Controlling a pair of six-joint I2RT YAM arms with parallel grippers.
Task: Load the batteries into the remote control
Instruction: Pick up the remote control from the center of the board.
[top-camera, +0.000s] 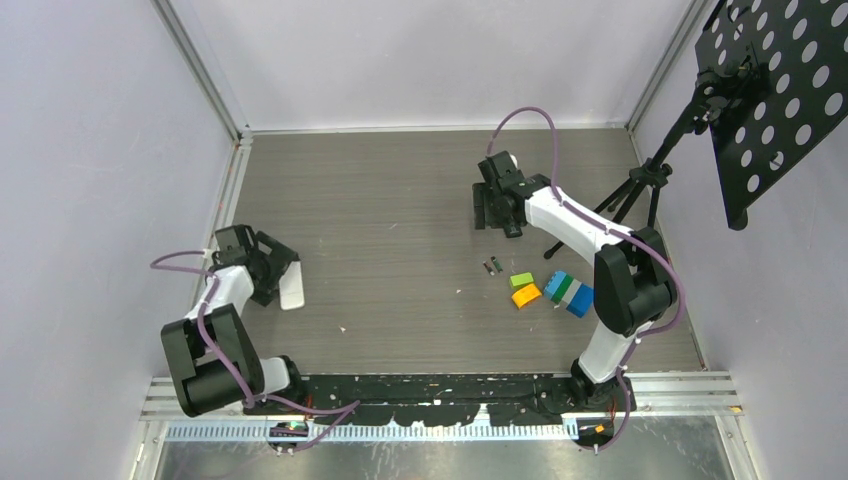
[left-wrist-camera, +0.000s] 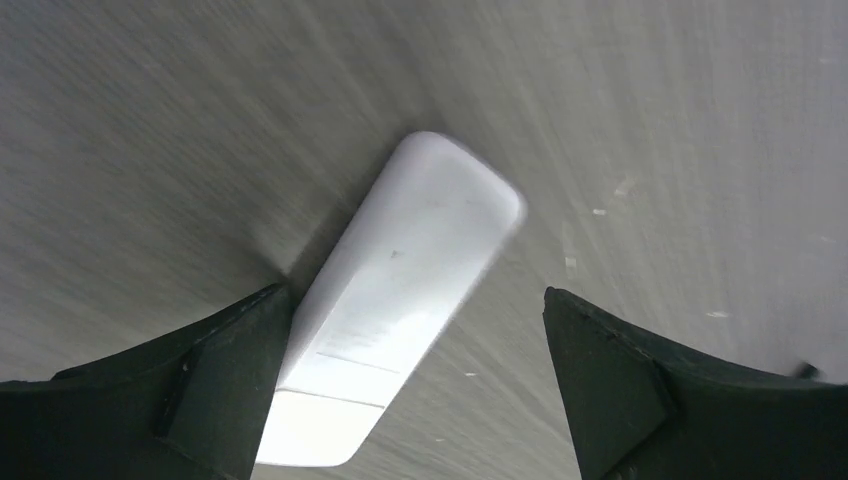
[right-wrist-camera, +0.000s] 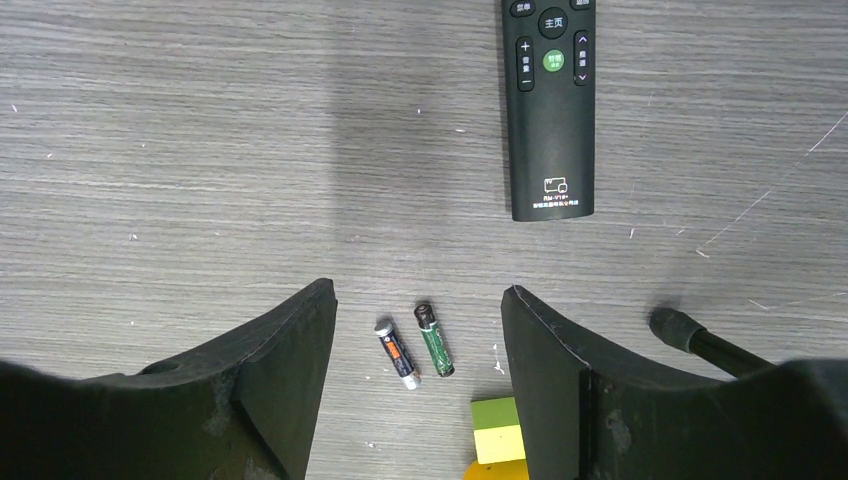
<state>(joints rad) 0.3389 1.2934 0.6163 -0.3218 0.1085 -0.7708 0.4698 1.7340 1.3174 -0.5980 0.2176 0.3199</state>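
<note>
At the near left of the desk (top-camera: 400, 200), left gripper (top-camera: 278, 268) low over a white remote control (top-camera: 292, 290), fingers spread wide. In the left wrist view, that remote slanted between them, right up by one finger (left-wrist-camera: 240, 370), well apart from the other; contact impossible to tell. Over on the right and about level with the white remote, three blocks close together: orange block (top-camera: 526, 295), green block (top-camera: 521, 280), and a blue, green and white block (top-camera: 570, 292) just beside them. Just beyond, two batteries (top-camera: 492, 266) side by side on the bare desk, near the green block, outside either remote: one with an orange band (right-wrist-camera: 398, 354), one green-black (right-wrist-camera: 434, 340). Farther on, right gripper (right-wrist-camera: 420, 320), fingers spread apart, pinching nothing, close by a black remote control (right-wrist-camera: 548, 110) lying buttons up, apart from the batteries. At the far right, a black tripod (top-camera: 640, 190) and a perforated black panel (top-camera: 780, 90).
</note>
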